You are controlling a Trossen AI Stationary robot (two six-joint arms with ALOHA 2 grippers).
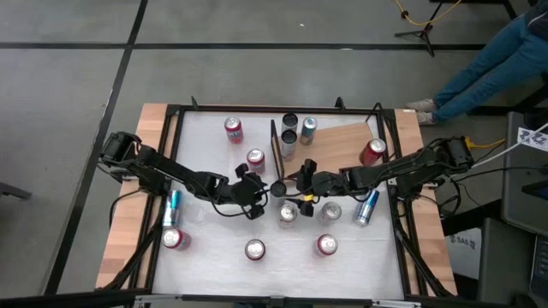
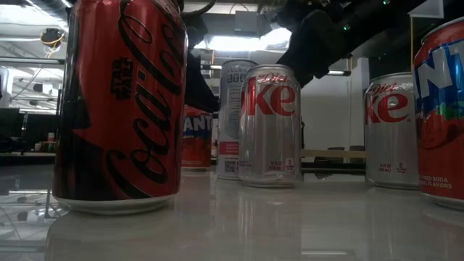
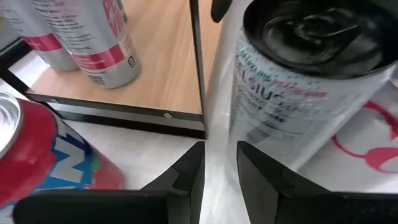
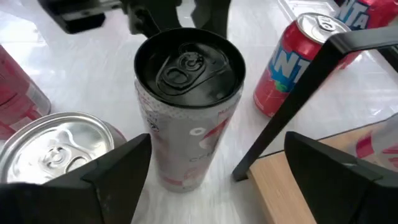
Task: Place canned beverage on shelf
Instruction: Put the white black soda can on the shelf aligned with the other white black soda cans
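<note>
A slim white can with a black top (image 1: 278,188) (image 4: 186,93) (image 3: 298,81) stands upright on the white table, just off the near left corner of the wooden shelf (image 1: 338,141) (image 4: 292,193). The shelf's black upright frame (image 1: 274,141) (image 3: 196,56) rises close behind the can. My left gripper (image 1: 259,190) (image 3: 221,152) is on the can's left, its fingers a narrow gap apart with nothing between them. My right gripper (image 1: 298,186) (image 4: 217,168) faces the can from the right, wide open, with the can just beyond its fingertips. My left gripper has one fingertip (image 3: 245,152) right beside the can's lower wall (image 3: 249,124), coming slanting down from the table's left. Whether it touches the can I cannot tell.
Three cans (image 1: 289,128) stand at the shelf's far left and a red one (image 1: 372,151) at its right. A red Fanta can (image 1: 255,158) (image 4: 292,62) and two silver cans (image 1: 288,213) (image 1: 330,211) crowd close by. More cans stand and lie nearer the front. A person's legs (image 1: 488,60) show beyond the table.
</note>
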